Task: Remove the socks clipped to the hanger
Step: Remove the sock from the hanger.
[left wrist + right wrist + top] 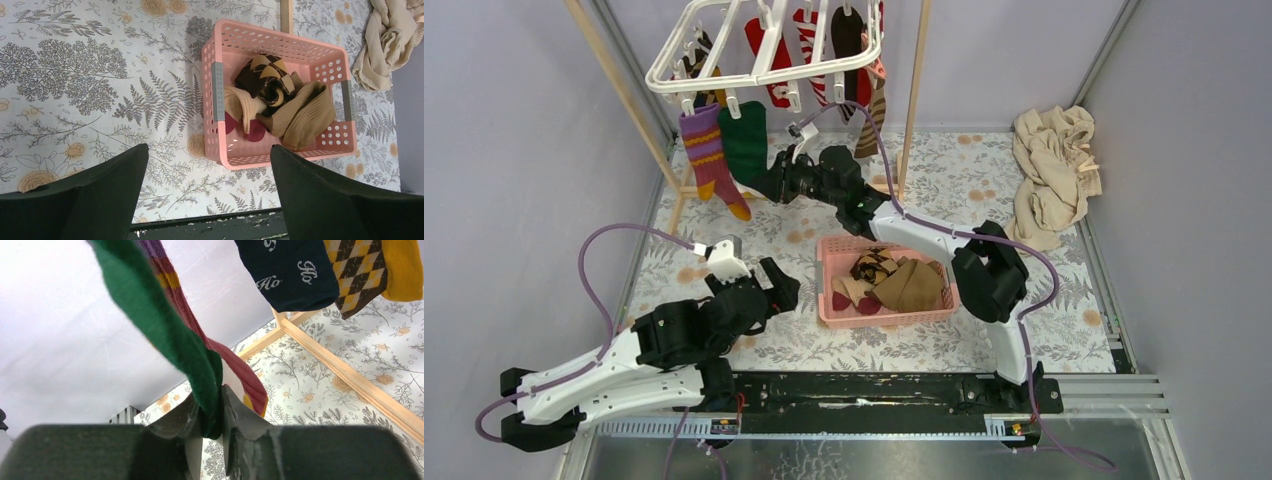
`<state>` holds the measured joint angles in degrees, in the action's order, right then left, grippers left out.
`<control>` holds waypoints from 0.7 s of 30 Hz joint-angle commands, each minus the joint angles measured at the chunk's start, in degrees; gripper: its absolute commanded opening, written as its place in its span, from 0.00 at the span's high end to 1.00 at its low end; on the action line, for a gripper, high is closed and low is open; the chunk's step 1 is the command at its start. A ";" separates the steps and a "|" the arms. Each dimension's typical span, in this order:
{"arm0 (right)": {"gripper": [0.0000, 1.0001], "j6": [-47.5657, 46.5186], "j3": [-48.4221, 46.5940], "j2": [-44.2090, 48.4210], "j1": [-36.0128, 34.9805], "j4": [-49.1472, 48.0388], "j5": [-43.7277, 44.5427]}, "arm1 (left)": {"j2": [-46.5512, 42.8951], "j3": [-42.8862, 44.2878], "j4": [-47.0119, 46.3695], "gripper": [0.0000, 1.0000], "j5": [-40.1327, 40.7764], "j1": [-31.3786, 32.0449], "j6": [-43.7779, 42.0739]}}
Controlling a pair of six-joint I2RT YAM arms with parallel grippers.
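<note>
Green sock (746, 140), upper left of centre in the top view. It is clipped by its top to the near rail of the white hanger (772, 55), long axis running straight down from the clip. A purple striped sock (709, 155) hangs just beside it on the left.

Right gripper (212, 407) comes in from the lower right, pressed together on the green sock's bottom end. The wrist view shows cloth pinched between both jaws and the sock rising up-left from them.

Judgement: the clip lies above and to the left of the pinch, so the pull should follow the sock's length, down and away.

Left gripper (782, 285) sits low at left of centre, spread wide and holding nothing, well apart from the hanger. The pink basket (889, 318) is near it.
</note>
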<state>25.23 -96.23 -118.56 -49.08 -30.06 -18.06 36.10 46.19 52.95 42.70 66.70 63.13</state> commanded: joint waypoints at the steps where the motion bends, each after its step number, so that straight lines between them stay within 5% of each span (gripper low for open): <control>1: 0.81 -0.85 0.50 4.22 0.25 -1.73 -1.98 | 0.76 2.14 0.69 0.01 3.49 -0.25 0.82; 4: 0.87 0.36 5.91 8.41 0.91 -2.60 -4.53 | 0.94 2.85 0.71 0.01 4.77 -0.25 0.00; 21: 0.86 20.56 28.03 26.10 10.54 -15.75 -20.94 | 0.69 7.28 -11.96 0.01 9.35 -0.25 -17.44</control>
<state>38.35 -70.46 -96.03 -42.02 -38.06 -34.24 34.17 51.35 47.90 49.54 66.70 51.42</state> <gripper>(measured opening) 0.146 0.987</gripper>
